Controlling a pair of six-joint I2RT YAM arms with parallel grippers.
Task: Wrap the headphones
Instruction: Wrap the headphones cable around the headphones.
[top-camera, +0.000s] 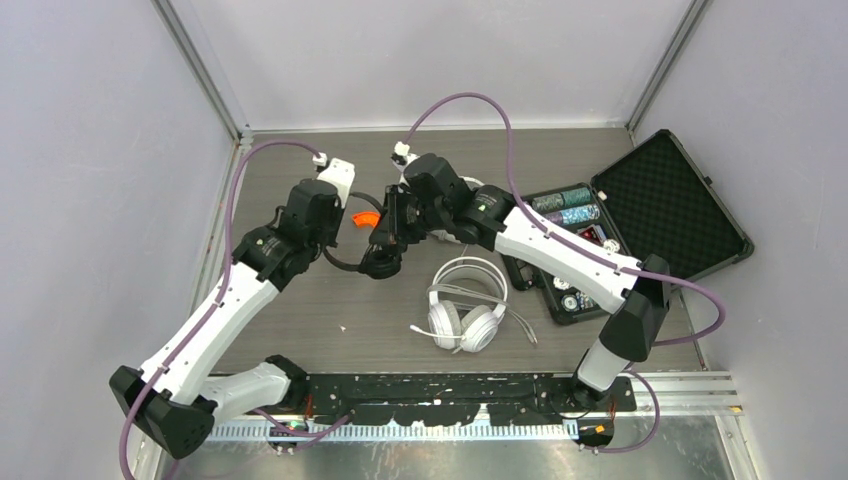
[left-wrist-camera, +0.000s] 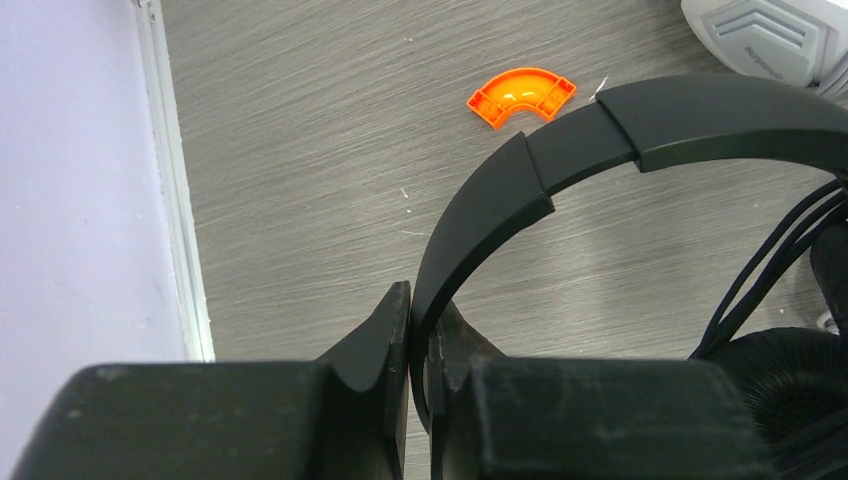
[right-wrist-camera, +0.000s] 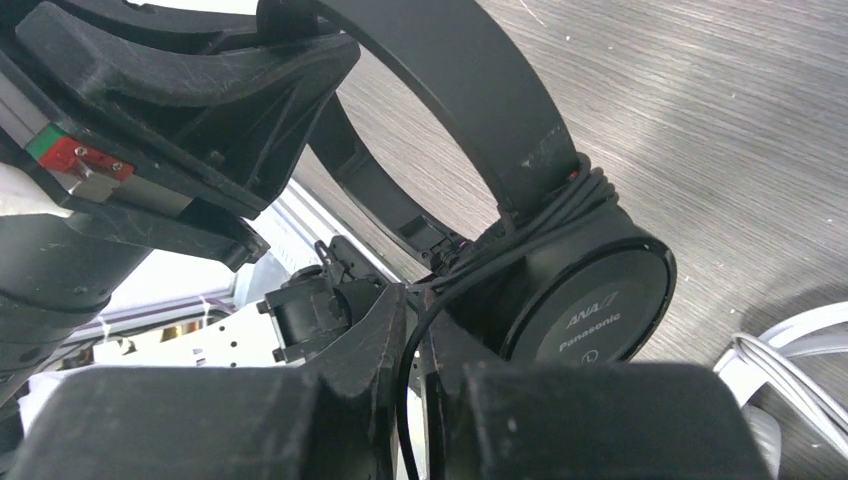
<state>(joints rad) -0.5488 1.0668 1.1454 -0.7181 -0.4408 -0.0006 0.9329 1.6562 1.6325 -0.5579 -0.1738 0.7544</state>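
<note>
The black headphones (top-camera: 378, 262) hang above the table between my two grippers. My left gripper (left-wrist-camera: 420, 312) is shut on their black headband (left-wrist-camera: 600, 130). My right gripper (right-wrist-camera: 412, 300) is shut on their thin black cord (right-wrist-camera: 405, 400), which is looped several times round the headband just above the round ear cup (right-wrist-camera: 590, 305). In the top view the left gripper (top-camera: 335, 240) and right gripper (top-camera: 392, 232) are close together. A white pair of headphones (top-camera: 466, 305) lies on the table with its thin white cord (top-camera: 520, 325) wound across its headband. Part of another white pair (left-wrist-camera: 765, 35) shows behind.
A small orange curved plastic piece (left-wrist-camera: 520, 95) lies on the table near the left gripper. An open black foam-lined case (top-camera: 640, 225) holding chips stands at the right. The table's left metal edge (left-wrist-camera: 175, 200) and grey walls enclose the space.
</note>
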